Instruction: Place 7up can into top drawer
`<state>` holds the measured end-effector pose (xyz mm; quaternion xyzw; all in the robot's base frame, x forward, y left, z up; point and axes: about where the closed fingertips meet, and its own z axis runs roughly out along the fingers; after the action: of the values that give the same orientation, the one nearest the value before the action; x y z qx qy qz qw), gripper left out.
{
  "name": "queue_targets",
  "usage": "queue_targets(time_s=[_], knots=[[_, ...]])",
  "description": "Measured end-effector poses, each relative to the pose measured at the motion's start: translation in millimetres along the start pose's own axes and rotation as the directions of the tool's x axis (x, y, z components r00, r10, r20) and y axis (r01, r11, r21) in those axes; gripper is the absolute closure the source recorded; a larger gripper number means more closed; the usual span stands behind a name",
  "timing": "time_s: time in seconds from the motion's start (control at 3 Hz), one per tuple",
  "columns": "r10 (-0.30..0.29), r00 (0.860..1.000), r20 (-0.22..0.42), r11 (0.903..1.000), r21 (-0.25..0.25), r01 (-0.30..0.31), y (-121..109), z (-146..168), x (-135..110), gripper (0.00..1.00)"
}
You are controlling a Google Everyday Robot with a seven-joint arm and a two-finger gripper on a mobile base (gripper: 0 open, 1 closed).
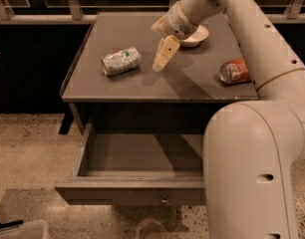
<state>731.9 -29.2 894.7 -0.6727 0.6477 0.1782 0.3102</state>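
Observation:
The 7up can (pixel 121 60), crinkled silver-white with green markings, lies on its side on the left part of the grey tabletop (pixel 142 86). My gripper (pixel 161 43) hangs just above the tabletop a little to the right of the can, apart from it, open and empty. One cream finger (pixel 164 54) points down toward the table. The top drawer (pixel 123 193) is pulled out below the tabletop, its inside bare, with a small round knob (pixel 164 200) on its front panel.
An orange-red can (pixel 233 70) lies on the table's right side. A white bowl (pixel 196 36) sits at the back behind the gripper. My large white arm (pixel 252 163) fills the right foreground and covers the drawer's right end. Speckled floor lies below.

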Motion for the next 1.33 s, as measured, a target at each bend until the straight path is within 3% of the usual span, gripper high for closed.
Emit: queue_targets(time_s=[0.33,0.67,1.33], knots=[[0.005,1.000,0.000,0.9999,0.010,-0.005,-2,1,1,0.00],[0.024,0.999,0.042,0.9997,0.004,-0.025,-2,11,5,0.00],[0.035,0.991,0.129,0.9986,-0.042,-0.030,-12,53,1,0.00]])
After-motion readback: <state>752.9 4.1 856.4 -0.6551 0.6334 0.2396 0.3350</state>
